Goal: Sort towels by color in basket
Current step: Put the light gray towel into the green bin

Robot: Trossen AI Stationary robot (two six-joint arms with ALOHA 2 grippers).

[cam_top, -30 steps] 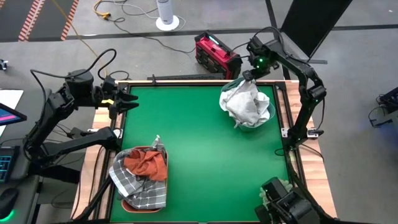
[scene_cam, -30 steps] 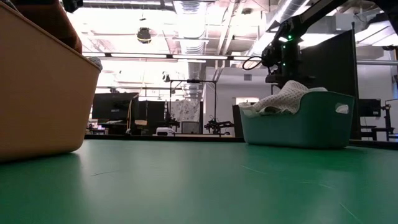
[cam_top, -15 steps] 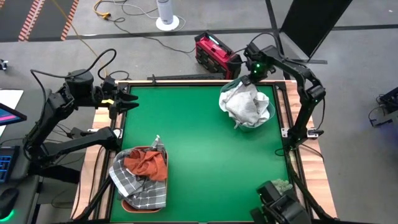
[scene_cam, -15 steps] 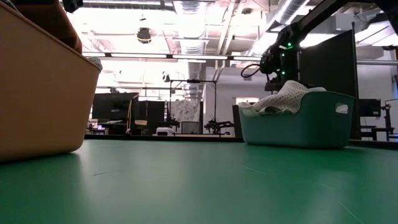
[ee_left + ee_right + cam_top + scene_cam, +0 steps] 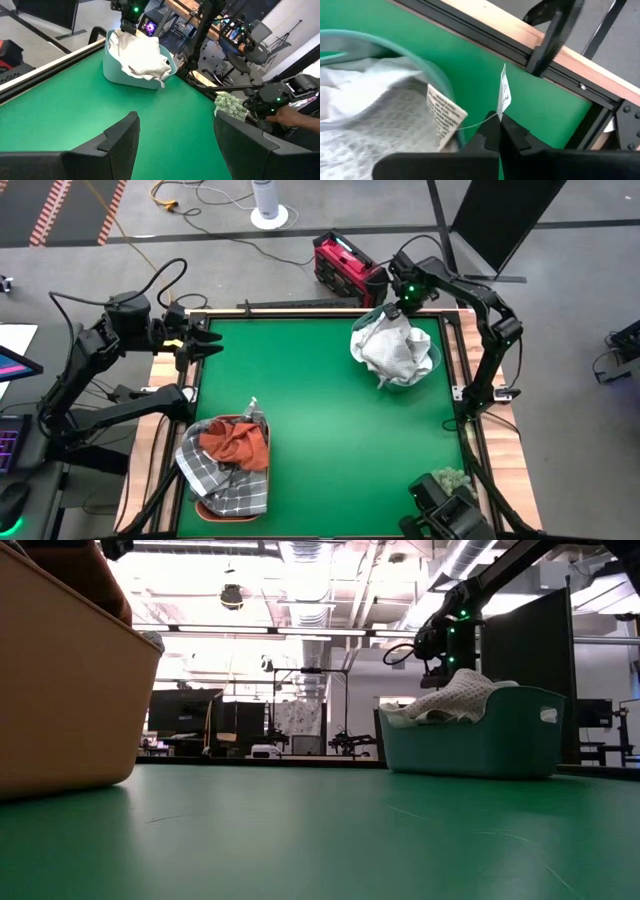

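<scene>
The right gripper (image 5: 398, 302) hangs over the far rim of the teal basket (image 5: 436, 360), at the table's far right corner. Its fingers are pressed fully together, and the right wrist view shows a small white tag (image 5: 504, 95) on a thin thread pinched between their tips. The thread runs back toward a larger care label (image 5: 445, 114) on the cloth in the basket. My guess is that the grip has caught only the tag rather than a good fold of fabric, so any pull from here would tug the towel by its thread and could slip or tear.

The left gripper (image 5: 205, 342) waits at the table's far left edge, its fingers spread wide and holding nothing, well apart from both baskets.

The pale towels (image 5: 392, 348) are heaped in the teal basket, white with a faint check, crumpled and spilling over the near rim. The heap stands higher than the basket's wall in the low view. The dark and warm ones sit in the tan basket (image 5: 203, 507) at the near left: a rust-orange towel (image 5: 236, 444) bunched on top of a grey checked towel (image 5: 232, 488) that drapes over the side. Light in one, coloured in the other, so the sorting looks largely done

A spiky green plant ball (image 5: 230, 105) sits at the near right edge, apart from both
</scene>
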